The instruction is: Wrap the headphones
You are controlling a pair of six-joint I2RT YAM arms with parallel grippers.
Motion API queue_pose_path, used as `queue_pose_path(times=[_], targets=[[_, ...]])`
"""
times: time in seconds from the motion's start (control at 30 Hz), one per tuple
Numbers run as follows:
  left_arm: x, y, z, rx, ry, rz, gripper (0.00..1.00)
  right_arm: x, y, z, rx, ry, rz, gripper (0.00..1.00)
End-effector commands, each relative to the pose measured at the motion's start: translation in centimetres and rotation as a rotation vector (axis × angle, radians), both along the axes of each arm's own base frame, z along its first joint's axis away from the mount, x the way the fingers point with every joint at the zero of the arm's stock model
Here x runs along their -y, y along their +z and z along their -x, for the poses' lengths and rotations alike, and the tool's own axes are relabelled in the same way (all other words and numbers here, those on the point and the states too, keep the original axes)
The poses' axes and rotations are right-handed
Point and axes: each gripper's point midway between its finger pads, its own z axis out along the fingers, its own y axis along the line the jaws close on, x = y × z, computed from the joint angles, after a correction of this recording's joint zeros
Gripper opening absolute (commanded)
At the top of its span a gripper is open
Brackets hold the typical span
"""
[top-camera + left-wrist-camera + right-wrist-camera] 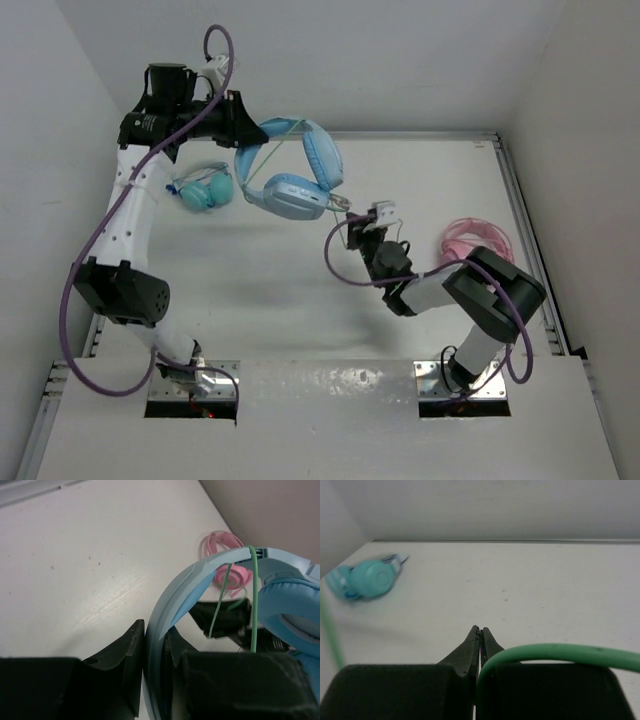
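Top external: left tool [245, 130] clamps headphones [292, 192], cups [322, 160] rightward; right tool [480, 632] pinches cable [560, 652].

Headphones [295, 185], over-ear, light sky-blue, with padded oval cups [290, 197], blue headband [175, 590] and thin pale-green cable [560, 652]: held above the far left part of the table [430, 180], headband pinched edge-on in the left gripper [152, 680], cable nipped in the right gripper [479, 645].

Blue headphones [172, 597] between left fingers [122, 657]
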Motion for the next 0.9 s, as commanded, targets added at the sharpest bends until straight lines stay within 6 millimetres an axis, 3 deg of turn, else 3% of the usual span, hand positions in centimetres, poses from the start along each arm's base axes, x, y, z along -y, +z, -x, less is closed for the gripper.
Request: queue_pose_path(times=[0.0,0.17,0.2,0.27,0.37,0.4,0.5,0.57,0.6,0.67,0.7,0.77,0.8,0.83,0.87], targets=[[-1.5,6.1,-1.9,0.127,0.035,0.202,0.00,-2.8,7.3,4.1,0.301,0.083,-0.013,0.00],[-4.3,3.1,-4.6,0.085,0.124,0.242,0.00,-7.1,7.2,7.8,0.411,0.230,0.227,0.00],[-4.9,2.7,-4.8,0.076,0.140,0.250,0.00,-8.8,7.2,9.4,0.442,0.300,0.259,0.00],[-5.6,1.6,-5.2,0.060,0.161,0.256,0.00,-9.9,6.2,10.9,0.491,0.341,0.389,0.00],[-6.1,0.1,-5.6,0.043,0.186,0.249,0.00,-12.0,5.9,12.5,0.530,0.358,0.470,0.02],[-6.1,-0.2,-5.6,0.036,0.186,0.252,0.00,-13.1,4.9,13.3,0.526,0.378,0.504,0.02],[-5.8,-1.3,-5.3,0.012,0.171,0.260,0.00,-13.3,4.5,12.4,0.481,0.260,0.553,0.10],[-6.0,-2.0,-5.0,0.017,0.174,0.243,0.00,-12.4,4.8,11.0,0.413,0.165,0.536,0.12],[-6.3,-2.3,-5.1,0.026,0.192,0.228,0.00,-12.4,3.5,10.6,0.372,0.169,0.607,0.12],[-6.5,-2.1,-4.8,0.060,0.203,0.200,0.00,-12.8,3.3,10.3,0.332,0.183,0.632,0.14],[-6.6,-2.1,-4.6,0.062,0.202,0.194,0.00,-13.0,1.8,10.2,0.292,0.216,0.703,0.16],[-6.4,-1.1,-3.9,0.088,0.185,0.191,0.00,-13.9,1.7,10.4,0.259,0.272,0.662,0.25],[-6.2,-0.8,-3.5,0.091,0.168,0.190,0.00,-13.9,0.4,10.2,0.211,0.304,0.703,0.43],[-6.1,0.2,-3.1,0.117,0.157,0.187,0.00,-14.3,0.1,10.3,0.174,0.335,0.659,0.54],[-6.0,0.6,-2.8,0.132,0.146,0.182,0.00,-14.6,0.8,10.2,0.161,0.358,0.629,0.63]])
